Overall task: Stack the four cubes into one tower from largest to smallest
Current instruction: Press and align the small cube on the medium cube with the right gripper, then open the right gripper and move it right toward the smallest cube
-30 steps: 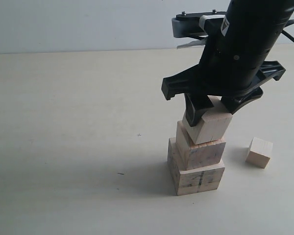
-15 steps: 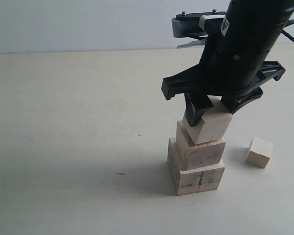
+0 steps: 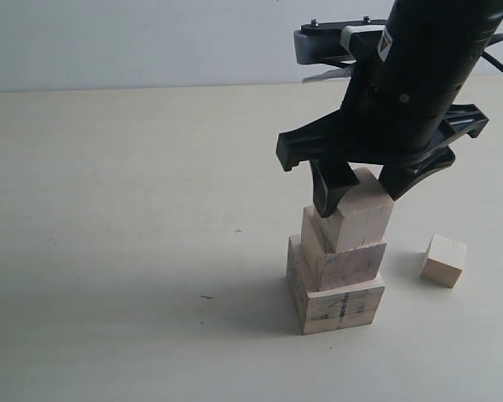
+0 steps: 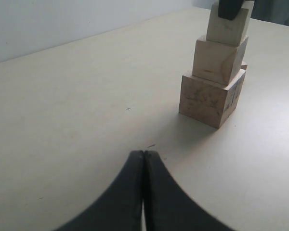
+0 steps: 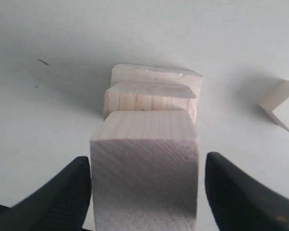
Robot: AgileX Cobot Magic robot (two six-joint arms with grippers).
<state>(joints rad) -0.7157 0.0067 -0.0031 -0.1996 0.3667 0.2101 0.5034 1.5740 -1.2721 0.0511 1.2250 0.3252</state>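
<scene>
My right arm (image 3: 432, 59) comes in from the upper right of the exterior view, thick and black, and slopes down toward the middle. At its end sits a wide black crossbar (image 3: 306, 146), slightly tilted with its right end higher, and from it my right tool (image 3: 360, 197) points downward. Its two fingers (image 5: 62, 197) are spread apart, the jaws standing wide and the tapered tips aimed down. My left tool (image 4: 143, 155) is well away from the right one, held up above the tabletop (image 4: 62, 120). Its two curved black fingers are pressed together, with only a thin seam between them.
</scene>
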